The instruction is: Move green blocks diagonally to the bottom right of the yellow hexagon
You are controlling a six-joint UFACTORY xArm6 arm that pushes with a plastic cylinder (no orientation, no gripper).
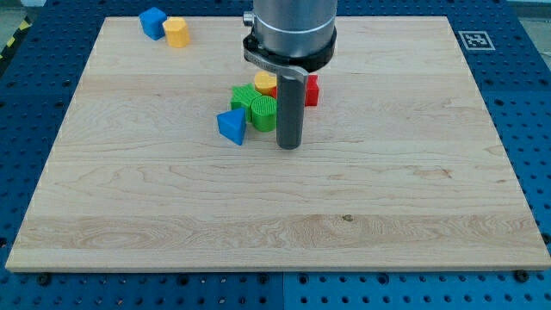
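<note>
The arm's dark rod stands on the pale wooden surface (413,215); there is no hand, only my tip (288,146), just right of the ridged green blocks (256,107). The yellow hexagon block (265,83) sits behind them, a blue triangular block (232,127) to their left.

One camera only, looking down at an angle from the near side, facing the far edge. It's taking in the whole surface (172,224), mid-range; arm entering from the top.
</note>
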